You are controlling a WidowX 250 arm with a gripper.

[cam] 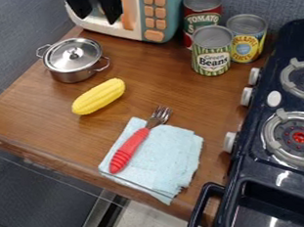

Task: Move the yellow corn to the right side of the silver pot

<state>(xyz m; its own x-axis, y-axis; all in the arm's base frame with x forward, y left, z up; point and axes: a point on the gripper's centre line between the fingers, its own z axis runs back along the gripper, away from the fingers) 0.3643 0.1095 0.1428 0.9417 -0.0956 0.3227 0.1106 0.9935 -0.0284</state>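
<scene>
At the top edge, left of centre, my gripper [98, 19] hangs in front of the toy microwave, its two black fingers apart with nothing between them. The silver pot [72, 71], lid on, stands at the back left of the wooden counter, below and left of the gripper. The yellow corn [98, 96] lies on its side at a slant, nearer the front than the pot and a little to its right, not touching it.
Three cans [211, 57] are grouped at the back right, beside the teal and white microwave [168, 16]. A red-handled fork [129, 149] rests on a light blue cloth [164, 158] near the front. The dark stove [263, 176] borders the right side.
</scene>
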